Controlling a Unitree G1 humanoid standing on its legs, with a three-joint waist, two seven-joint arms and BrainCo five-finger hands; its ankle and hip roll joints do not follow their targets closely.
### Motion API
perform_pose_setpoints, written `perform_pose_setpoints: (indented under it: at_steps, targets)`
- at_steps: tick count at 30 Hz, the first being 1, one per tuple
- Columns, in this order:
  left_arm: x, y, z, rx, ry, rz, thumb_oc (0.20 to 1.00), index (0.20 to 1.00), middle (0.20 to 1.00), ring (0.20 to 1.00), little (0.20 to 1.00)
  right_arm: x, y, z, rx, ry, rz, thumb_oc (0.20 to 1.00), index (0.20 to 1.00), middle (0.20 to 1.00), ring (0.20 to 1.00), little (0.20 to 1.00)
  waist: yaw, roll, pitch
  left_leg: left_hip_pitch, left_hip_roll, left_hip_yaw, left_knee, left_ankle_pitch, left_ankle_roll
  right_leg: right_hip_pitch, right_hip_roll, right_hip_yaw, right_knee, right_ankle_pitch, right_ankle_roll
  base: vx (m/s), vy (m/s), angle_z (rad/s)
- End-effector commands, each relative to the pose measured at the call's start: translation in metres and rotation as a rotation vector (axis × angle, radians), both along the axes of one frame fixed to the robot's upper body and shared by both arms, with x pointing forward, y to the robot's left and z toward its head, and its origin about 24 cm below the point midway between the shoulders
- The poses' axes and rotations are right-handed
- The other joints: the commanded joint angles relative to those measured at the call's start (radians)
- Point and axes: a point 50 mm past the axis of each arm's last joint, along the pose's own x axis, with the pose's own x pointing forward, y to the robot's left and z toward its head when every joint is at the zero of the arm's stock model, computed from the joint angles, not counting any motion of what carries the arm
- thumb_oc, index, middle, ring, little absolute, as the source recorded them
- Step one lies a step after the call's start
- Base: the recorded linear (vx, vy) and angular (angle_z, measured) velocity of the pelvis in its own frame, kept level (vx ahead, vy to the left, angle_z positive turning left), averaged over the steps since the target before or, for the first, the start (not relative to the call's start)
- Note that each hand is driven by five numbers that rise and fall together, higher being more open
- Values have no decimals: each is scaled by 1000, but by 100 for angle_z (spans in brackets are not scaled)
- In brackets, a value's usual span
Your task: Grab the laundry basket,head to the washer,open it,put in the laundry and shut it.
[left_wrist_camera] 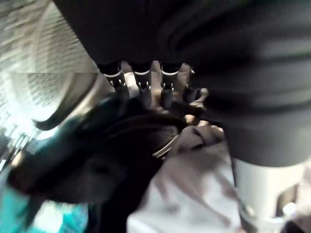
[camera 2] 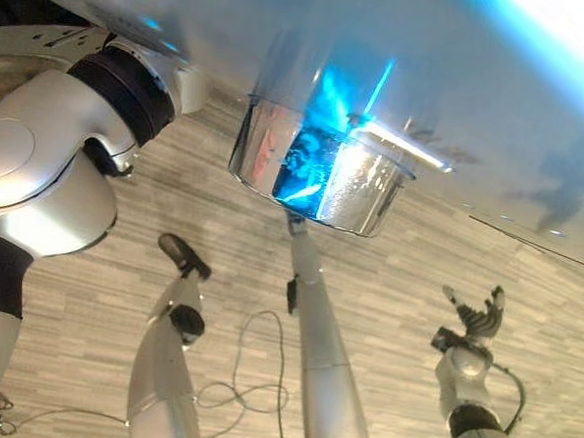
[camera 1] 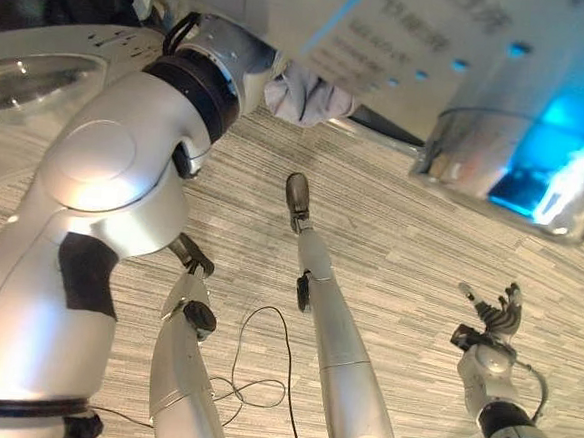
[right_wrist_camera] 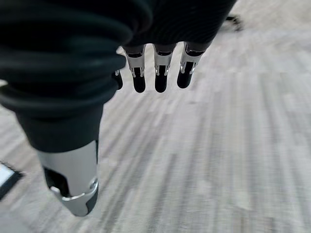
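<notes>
Bare striped floor (right_wrist_camera: pixel 218 160) lies open below the right hand (camera 1: pixel 496 311); pale laundry (left_wrist_camera: pixel 194 194) crowds just beside the left hand (left_wrist_camera: pixel 146 87).

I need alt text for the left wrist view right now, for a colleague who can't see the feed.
Seen from very close, the left robot hand reaches its dark-tipped fingers into a heap of laundry: a dark garment under the fingers and pale cloth beside it. A rounded, shiny metallic rim curves past the fingers. The fingers are spread open, not gripping the cloth.

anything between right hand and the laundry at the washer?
Bare striped floor, in the left eye view, separates the open right hand from the pale laundry by the left arm.
</notes>
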Motion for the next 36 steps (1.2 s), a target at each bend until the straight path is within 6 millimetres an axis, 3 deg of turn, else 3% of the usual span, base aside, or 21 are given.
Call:
perform_pose_setpoints:
  at_steps: [1, 7, 8, 10, 11, 12, 13, 15, 16, 17, 18, 19, 20, 21, 22, 25, 28, 29, 31, 36]
  targets:
    - [-76, -44, 101, 36, -432, -97, 1000, 1000, 1000, 1000, 1000, -24, -41, 11, -94, 7, -96, 1000, 1000, 1000, 1000, 1000, -62, 80, -42, 266, 156, -98, -84, -11, -101, -47, 29, -37, 249, -205, 111, -17, -7, 4]
    - [-50, -32, 65, -333, -108, -326, 1000, 1000, 1000, 1000, 1000, -27, -22, -9, -4, 16, -67, 1000, 1000, 1000, 1000, 1000, -34, 83, -28, 255, 138, -133, -80, 9, -95, -16, 13, -58, 241, -209, 107, -20, -17, 4]
    - [-42, -28, 42, -515, 109, -481, 1000, 1000, 1000, 1000, 1000, -27, -13, -17, 62, 15, -63, 1000, 1000, 1000, 1000, 1000, -13, 84, -14, 255, 124, -142, -87, 15, -92, -2, 4, -61, 230, -207, 106, -42, -21, 4]
    - [-37, -21, 13, -651, 319, -629, 1000, 1000, 1000, 1000, 1000, -25, -8, -20, 110, 11, -48, 1000, 1000, 1000, 1000, 1000, 3, 95, -5, 259, 108, -147, -99, 26, -91, 16, -9, -67, 210, -202, 109, -43, 18, 7]
    - [-32, -9, -19, -766, 448, -720, 1000, 1000, 1000, 1000, 1000, -18, 2, -17, 142, -20, -20, 1000, 1000, 1000, 1000, 1000, 21, 96, 10, 261, 93, -152, -111, 33, -89, 25, -19, -73, 199, -196, 111, -42, 43, 28]
    - [-28, -5, -38, -803, 505, -729, 1000, 1000, 1000, 1000, 1000, -13, 8, -15, 150, -34, 6, 1000, 1000, 1000, 1000, 1000, 27, 95, 15, 261, 86, -155, -117, 33, -87, 30, -25, -76, 194, -193, 112, -42, 50, 47]
    - [-28, 13, -59, -857, 542, -749, 1000, 1000, 1000, 1000, 1000, -16, 6, -17, 118, -15, -9, 1000, 1000, 1000, 1000, 1000, 33, 94, 24, 265, 77, -159, -125, 37, -86, 39, -31, -80, 188, -189, 115, -22, 26, 60]
    - [-28, 13, -59, -857, 542, -749, 1000, 1000, 1000, 1000, 1000, -16, 6, -17, 118, -15, -9, 1000, 1000, 1000, 1000, 1000, 33, 94, 23, 265, 77, -160, -126, 38, -86, 39, -32, -81, 187, -189, 115, -22, 39, 52]
    - [-22, 59, -147, -1091, 728, -661, 1000, 1000, 1000, 1000, 1000, -25, 16, -25, 166, -17, 49, 1000, 1000, 1000, 1000, 1000, 57, 70, 52, 251, 62, -177, -137, 36, -77, 62, -51, -103, 175, -185, 119, -38, 63, 27]
    - [-22, 61, -148, -1094, 730, -656, 1000, 1000, 1000, 1000, 1000, -26, 16, -25, 165, -13, 52, 1000, 1000, 1000, 1000, 1000, 52, 70, 46, 246, 60, -179, -139, 41, -76, 60, -53, -104, 171, -181, 118, -42, 103, 2]
    - [-35, 83, -191, -1198, 826, -631, 1000, 1000, 1000, 1000, 1000, -27, 22, -24, 141, -9, 88, 1000, 1000, 1000, 1000, 1000, 76, 71, 50, 238, 46, -196, -147, 50, -73, 74, -65, -114, 162, -175, 119, -11, 43, -7]
    - [-36, 85, -193, -1202, 828, -628, 1000, 1000, 1000, 1000, 1000, -27, 22, -25, 139, -5, 90, 1000, 1000, 1000, 1000, 1000, 72, 71, 48, 238, 45, -197, -148, 50, -73, 76, -65, -116, 160, -174, 119, -10, 87, -4]
    - [-42, 74, -217, -1291, 940, -658, 1000, 1000, 1000, 1000, 1000, -6, 46, -20, 123, -21, 108, 1000, 1000, 1000, 1000, 1000, 93, 87, 51, 241, 33, -207, -159, 57, -69, 84, -77, -122, 160, -173, 118, -6, 47, 15]
    - [-42, 74, -217, -1291, 940, -658, 1000, 1000, 1000, 1000, 1000, -6, 46, -19, 123, -21, 108, 1000, 1000, 1000, 1000, 1000, 92, 87, 51, 240, 32, -208, -159, 57, -69, 84, -78, -122, 160, -173, 118, 17, 206, 35]
    - [-57, 67, -233, -1343, 1026, -723, 1000, 1000, 1000, 1000, 1000, 59, 79, 20, 98, -55, 126, 1000, 1000, 1000, 1000, 1000, 166, 162, 46, 243, -6, -224, -177, 69, -58, 99, -106, -129, 176, -184, 122, 21, 181, 45]
    - [-79, 95, -252, -1426, 1138, -762, 1000, 1000, 1000, 1000, 1000, 82, 63, 50, 116, -80, 94, 1000, 1000, 1000, 1000, 1000, 227, 188, 51, 242, -36, -250, -203, 85, -54, 115, -133, -151, 184, -193, 127, 11, 112, 51]
    - [-86, 101, -258, -1440, 1174, -760, 1000, 1000, 1000, 1000, 1000, 86, 60, 55, 114, -76, 96, 1000, 1000, 1000, 1000, 1000, 241, 192, 46, 236, -42, -256, -210, 90, -54, 114, -139, -157, 186, -195, 128, 17, 37, 57]
    - [-88, 107, -265, -1445, 1212, -732, 1000, 1000, 1000, 1000, 1000, 89, 39, 66, 172, -100, 10, 1000, 1000, 1000, 1000, 1000, 279, 206, 35, 215, -58, -279, -226, 104, -53, 110, -155, -171, 194, -204, 132, 44, 53, 24]
    - [-89, 112, -266, -1435, 1209, -717, 1000, 1000, 1000, 1000, 1000, 89, 29, 73, 174, -111, -29, 1000, 1000, 1000, 1000, 1000, 295, 217, 29, 213, -65, -284, -240, 111, -53, 104, -163, -173, 200, -209, 135, 42, 49, 1]
    - [-90, 125, -281, -1424, 1221, -608, 1000, 1000, 1000, 1000, 1000, 79, 29, 53, 137, -34, -2, 1000, 1000, 1000, 1000, 1000, 296, 211, 29, 222, -66, -282, -252, 117, -49, 104, -159, -172, 206, -212, 133, 20, 29, -2]
